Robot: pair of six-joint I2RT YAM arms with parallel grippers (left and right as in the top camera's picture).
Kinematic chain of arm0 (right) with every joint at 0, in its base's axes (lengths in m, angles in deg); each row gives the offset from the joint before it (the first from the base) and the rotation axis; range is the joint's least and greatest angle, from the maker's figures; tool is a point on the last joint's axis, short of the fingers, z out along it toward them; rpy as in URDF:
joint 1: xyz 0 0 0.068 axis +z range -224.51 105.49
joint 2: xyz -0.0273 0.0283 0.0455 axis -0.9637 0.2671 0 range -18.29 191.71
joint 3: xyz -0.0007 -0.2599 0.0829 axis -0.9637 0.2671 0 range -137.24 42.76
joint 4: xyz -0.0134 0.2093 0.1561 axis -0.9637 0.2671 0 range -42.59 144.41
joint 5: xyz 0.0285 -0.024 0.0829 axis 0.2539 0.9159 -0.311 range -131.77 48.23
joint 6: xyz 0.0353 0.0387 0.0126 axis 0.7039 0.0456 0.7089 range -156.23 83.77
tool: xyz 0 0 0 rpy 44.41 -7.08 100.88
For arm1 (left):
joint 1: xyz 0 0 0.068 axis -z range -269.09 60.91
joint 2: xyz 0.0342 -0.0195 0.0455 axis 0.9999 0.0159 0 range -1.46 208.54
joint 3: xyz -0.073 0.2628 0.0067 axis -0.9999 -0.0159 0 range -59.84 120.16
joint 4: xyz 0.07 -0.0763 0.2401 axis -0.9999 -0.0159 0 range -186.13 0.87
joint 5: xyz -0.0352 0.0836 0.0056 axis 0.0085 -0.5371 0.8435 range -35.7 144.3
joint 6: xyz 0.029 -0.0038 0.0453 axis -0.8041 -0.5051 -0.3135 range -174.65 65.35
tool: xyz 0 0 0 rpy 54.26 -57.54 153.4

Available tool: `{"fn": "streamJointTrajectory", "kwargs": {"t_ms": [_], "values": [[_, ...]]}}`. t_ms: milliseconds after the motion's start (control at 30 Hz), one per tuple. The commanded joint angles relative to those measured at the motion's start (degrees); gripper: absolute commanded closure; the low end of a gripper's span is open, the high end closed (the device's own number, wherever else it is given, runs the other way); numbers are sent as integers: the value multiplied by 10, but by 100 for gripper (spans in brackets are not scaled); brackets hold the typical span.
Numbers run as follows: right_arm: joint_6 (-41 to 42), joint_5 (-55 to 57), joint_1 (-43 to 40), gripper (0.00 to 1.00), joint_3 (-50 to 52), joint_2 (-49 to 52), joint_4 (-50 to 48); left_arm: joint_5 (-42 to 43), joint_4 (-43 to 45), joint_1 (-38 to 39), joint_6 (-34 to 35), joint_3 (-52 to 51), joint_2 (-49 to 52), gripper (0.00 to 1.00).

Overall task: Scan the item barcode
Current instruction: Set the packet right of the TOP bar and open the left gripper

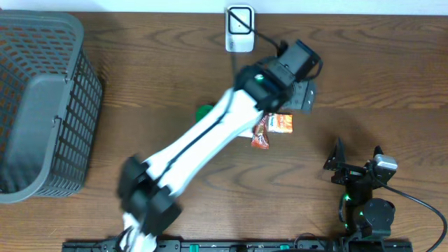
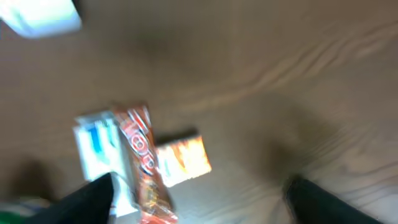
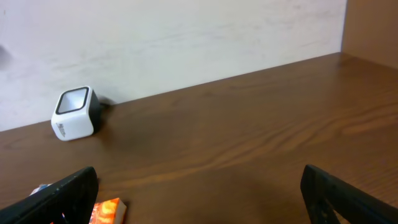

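Now the left gripper [image 2: 202, 186] hangs with fingers spread wide, gripping nothing. Near it on the table [image 1: 364, 63] lie three packets: a red bar [image 2: 142, 165], an orange packet [image 2: 186, 158] and a blue-white packet [image 2: 93, 146]. The right gripper [image 3: 199, 174] gapes fully, empty. One scanner [image 1: 239, 29], one basket [image 1: 87, 91].

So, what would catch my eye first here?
The long white arm, stretched diagonally across the middle of the table to some orange snack packets. Next come the big grey basket at the left edge and the small white scanner at the far edge.
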Motion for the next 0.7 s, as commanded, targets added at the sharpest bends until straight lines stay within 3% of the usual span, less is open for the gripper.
{"fn": "streamJointTrajectory", "kwargs": {"t_ms": [0, 67, 100, 267, 533, 667], "values": [[4, 0, -3, 1, 1, -2, 2, -25, -5, -9, -43, 6, -25, 66], [4, 0, -3, 1, 1, -2, 2, 14, -22, -11, -43, 4, -19, 88], [4, 0, -3, 1, 1, -2, 2, 30, -30, -11, -43, 1, -11, 92], [4, 0, -3, 1, 1, -2, 2, 71, -31, -13, -43, -35, 40, 92], [4, 0, -3, 1, 1, -2, 2, 250, -5, -33, -49, -44, 129, 93], [4, 0, -3, 1, 1, -2, 2, 262, 0, -42, -49, -44, 134, 93]]}}
